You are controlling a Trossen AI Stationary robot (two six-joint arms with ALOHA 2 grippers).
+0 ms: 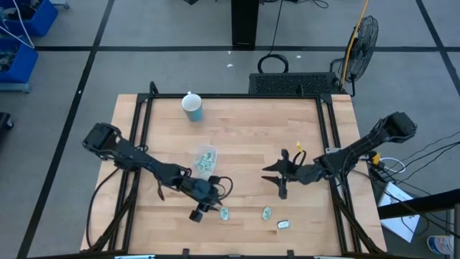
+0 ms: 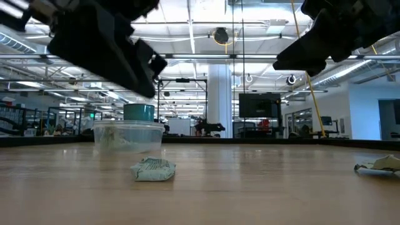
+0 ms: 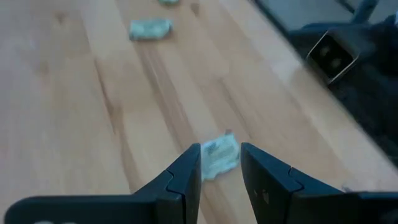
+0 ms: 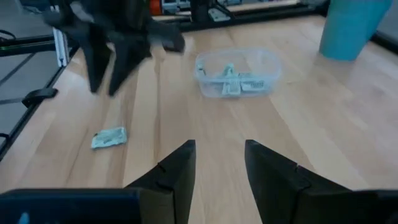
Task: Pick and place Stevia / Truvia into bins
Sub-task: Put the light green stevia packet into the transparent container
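A clear shallow container [image 1: 205, 160] stands mid-table with several pale green sachets inside; it also shows in the right wrist view [image 4: 236, 73] and the low view [image 2: 128, 134]. Three sachets lie flat on the wood near the front edge [image 1: 224, 213], [image 1: 267, 212], [image 1: 283, 224]. My left gripper [image 1: 213, 206] is open and hovers just left of the first sachet [image 3: 219, 157], which shows just past its fingertips [image 3: 221, 163]. My right gripper [image 1: 280, 178] is open and empty, right of centre, off the table.
A light blue cup [image 1: 192, 108] with a white inside stands near the far edge, behind the container. Dark frame rails [image 1: 140, 129] run along the table's left and right sides. Bare wood lies between the two grippers.
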